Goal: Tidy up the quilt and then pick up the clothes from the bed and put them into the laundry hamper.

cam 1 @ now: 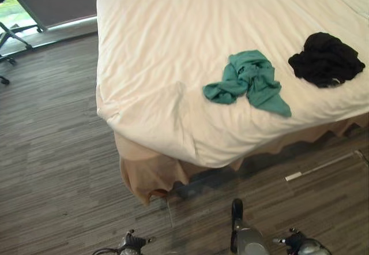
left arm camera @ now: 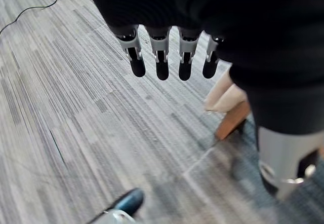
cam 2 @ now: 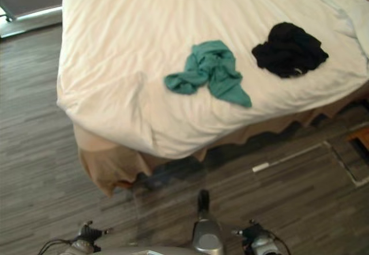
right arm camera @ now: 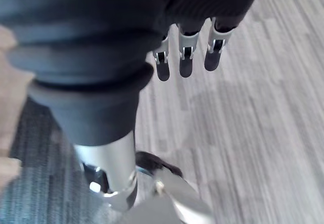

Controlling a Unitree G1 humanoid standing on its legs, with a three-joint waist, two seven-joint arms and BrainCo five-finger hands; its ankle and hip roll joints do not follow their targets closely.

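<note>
Nearest the camera, the left hand (left arm camera: 162, 57) and the right hand (right arm camera: 185, 57) hang over the grey striped floor (cam 1: 52, 168), each with straight, relaxed fingers and nothing in its grasp. Beyond them stands the bed (cam 1: 150, 174), its white quilt (cam 1: 173, 53) spread fairly smooth over the top. On the quilt lie a crumpled green garment (cam 1: 249, 82) and, close beside it, a bunched black garment (cam 1: 326, 59).
</note>
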